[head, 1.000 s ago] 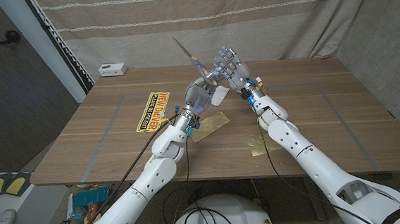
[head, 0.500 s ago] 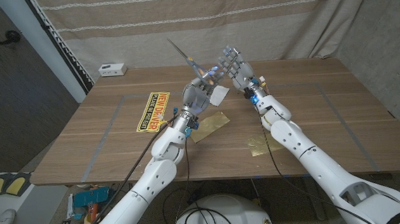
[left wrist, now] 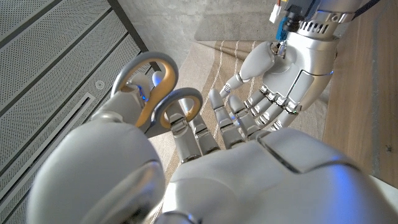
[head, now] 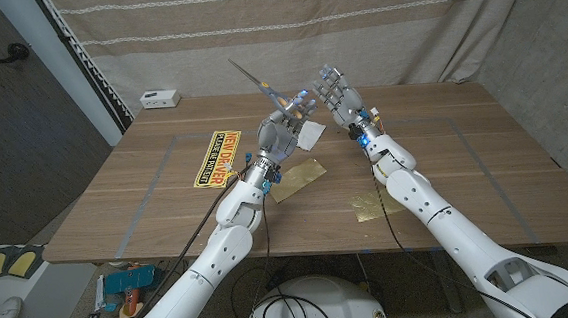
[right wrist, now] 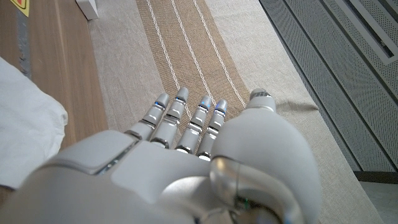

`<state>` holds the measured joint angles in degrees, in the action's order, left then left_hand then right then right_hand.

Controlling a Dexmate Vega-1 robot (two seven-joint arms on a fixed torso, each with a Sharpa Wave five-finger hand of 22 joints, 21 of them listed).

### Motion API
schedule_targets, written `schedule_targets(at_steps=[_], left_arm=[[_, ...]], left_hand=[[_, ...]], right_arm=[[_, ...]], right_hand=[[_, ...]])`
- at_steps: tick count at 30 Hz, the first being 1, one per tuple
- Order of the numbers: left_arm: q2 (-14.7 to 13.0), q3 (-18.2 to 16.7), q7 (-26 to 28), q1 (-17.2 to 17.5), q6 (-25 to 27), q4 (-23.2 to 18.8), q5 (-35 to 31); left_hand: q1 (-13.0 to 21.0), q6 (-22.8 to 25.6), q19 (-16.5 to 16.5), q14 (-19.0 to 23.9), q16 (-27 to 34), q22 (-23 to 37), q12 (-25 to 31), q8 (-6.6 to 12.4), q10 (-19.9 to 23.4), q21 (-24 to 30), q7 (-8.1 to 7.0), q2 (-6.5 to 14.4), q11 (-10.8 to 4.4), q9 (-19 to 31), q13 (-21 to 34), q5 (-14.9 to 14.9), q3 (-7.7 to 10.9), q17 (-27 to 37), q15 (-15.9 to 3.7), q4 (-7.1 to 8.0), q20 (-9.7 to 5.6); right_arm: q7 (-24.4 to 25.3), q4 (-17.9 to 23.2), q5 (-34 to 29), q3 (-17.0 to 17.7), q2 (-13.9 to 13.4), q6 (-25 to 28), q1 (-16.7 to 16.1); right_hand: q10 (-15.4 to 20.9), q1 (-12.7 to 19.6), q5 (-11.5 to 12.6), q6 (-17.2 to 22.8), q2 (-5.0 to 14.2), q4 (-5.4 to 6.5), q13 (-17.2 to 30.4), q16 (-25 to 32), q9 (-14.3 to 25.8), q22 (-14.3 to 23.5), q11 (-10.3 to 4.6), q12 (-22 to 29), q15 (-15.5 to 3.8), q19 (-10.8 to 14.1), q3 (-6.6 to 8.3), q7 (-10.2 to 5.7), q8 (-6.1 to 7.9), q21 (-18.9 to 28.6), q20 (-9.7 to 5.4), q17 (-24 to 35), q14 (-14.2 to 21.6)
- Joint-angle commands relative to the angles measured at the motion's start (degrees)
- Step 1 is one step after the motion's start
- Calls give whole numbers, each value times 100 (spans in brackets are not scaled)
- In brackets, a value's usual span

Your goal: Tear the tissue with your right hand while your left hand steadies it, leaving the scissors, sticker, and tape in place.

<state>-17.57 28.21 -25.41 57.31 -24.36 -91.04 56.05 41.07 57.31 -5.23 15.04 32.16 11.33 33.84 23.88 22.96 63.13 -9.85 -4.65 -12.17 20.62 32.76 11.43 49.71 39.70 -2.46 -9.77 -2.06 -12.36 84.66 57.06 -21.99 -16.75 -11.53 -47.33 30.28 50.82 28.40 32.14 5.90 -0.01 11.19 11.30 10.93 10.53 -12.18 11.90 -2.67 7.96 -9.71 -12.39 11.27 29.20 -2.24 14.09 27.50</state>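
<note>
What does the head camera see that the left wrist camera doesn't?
Head camera: the yellow sticker lying on the wooden table, the white tissue beside the left hand, and the blades of the scissors pointing up. Left wrist camera: a close look at the scissors' handle loops with the left hand's fingers at them. Both: the scissors held off the table in the left hand, and the right hand holding nothing.

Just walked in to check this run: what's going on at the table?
The left hand holds the scissors raised above the table, blades pointing up, with the white tissue lying on the table beside it. The right hand is raised next to it, fingers spread, holding nothing. The yellow sticker lies on the table.
</note>
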Motion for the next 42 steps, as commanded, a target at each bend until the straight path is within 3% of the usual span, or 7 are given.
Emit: schedule_targets(at_steps=[1, 2, 3, 6, 21, 31, 42], left_arm=[[136, -15, -467, -130, -62, 259, 142], [137, -15, -474, -132, -53, 260, 142], [134, -17, -480, -134, -31, 256, 153], [117, -21, -460, -133, 6, 239, 133], [194, 17, -593, -186, 84, 334, 157], [202, 83, -672, -220, 245, 345, 180], [165, 126, -584, -196, 344, 250, 120]], left_hand=[[178, 110, 31, -6, 7, 18, -59, -103, 13, -15, -243, 10, -25, -75, 39, -48, 36, 30, -1021, 1, -334], [225, -275, 38, 37, -7, 18, -91, -359, 46, -20, -268, -49, -23, -206, 67, -59, 15, 29, -1014, 16, -329], [221, -420, 38, 50, -24, 17, -110, -476, 54, -25, -270, -61, -22, -273, 79, -58, 12, 23, -1008, 43, -319], [222, -530, 56, 57, -11, 15, -129, -582, 63, -27, -277, -110, -22, -344, 91, -65, -38, 45, -999, 45, -322], [145, -665, 61, 56, -101, 9, -220, -803, 53, -59, -283, -244, -16, -531, 117, -10, -76, 6, -984, 110, -267], [-568, -462, 124, 68, -335, -9, -467, -1003, 82, -167, -315, -381, -23, -802, 136, 265, -299, -125, -1034, 496, -294], [-754, -335, 181, 171, -390, -17, -527, -1052, 204, -247, -289, -543, -20, -875, 152, 432, -407, -173, -988, 487, -349]], right_arm=[[-75, -36, -1, -22, -58, 101, 66], [-57, -31, 0, -21, -56, 109, 65], [-95, -57, 0, -27, -64, 119, 85], [-98, -74, -3, -26, -54, 110, 93], [-63, -105, -18, -33, -34, 129, 108], [-79, -158, -31, -47, -4, 114, 120], [-55, -124, -33, -35, -3, 89, 64]], right_hand=[[-44, -10, 43, 3, 12, -22, 6, -11, -2, 21, 9, 30, -658, -10, -13, -8, -3, -25, 21, -11, -59], [-45, -11, 43, 2, 13, -23, 6, -12, -2, 21, 9, 29, -656, -10, -13, -4, -4, -26, 21, -13, -63], [-47, -12, 44, 1, 13, -23, 5, -12, -2, 21, 9, 29, -657, -12, -14, -6, -4, -28, 24, -15, -68], [-54, -13, 47, -1, 13, -27, 4, -20, -2, 19, 9, 27, -649, -24, -17, -1, -5, -41, 25, -26, -103], [-59, -13, 57, -2, 16, -40, 1, -17, -2, 16, 9, 27, -622, -27, -24, 9, -5, -63, 28, -56, -136], [-54, -12, 63, 12, 21, -47, 0, -9, -2, 14, 11, 30, -625, -26, -27, 11, 0, -77, 28, -74, -139], [-48, -14, 70, 19, 31, -55, -2, -1, -2, 13, 12, 34, -620, -22, -30, 9, 2, -92, 30, -96, -148]])
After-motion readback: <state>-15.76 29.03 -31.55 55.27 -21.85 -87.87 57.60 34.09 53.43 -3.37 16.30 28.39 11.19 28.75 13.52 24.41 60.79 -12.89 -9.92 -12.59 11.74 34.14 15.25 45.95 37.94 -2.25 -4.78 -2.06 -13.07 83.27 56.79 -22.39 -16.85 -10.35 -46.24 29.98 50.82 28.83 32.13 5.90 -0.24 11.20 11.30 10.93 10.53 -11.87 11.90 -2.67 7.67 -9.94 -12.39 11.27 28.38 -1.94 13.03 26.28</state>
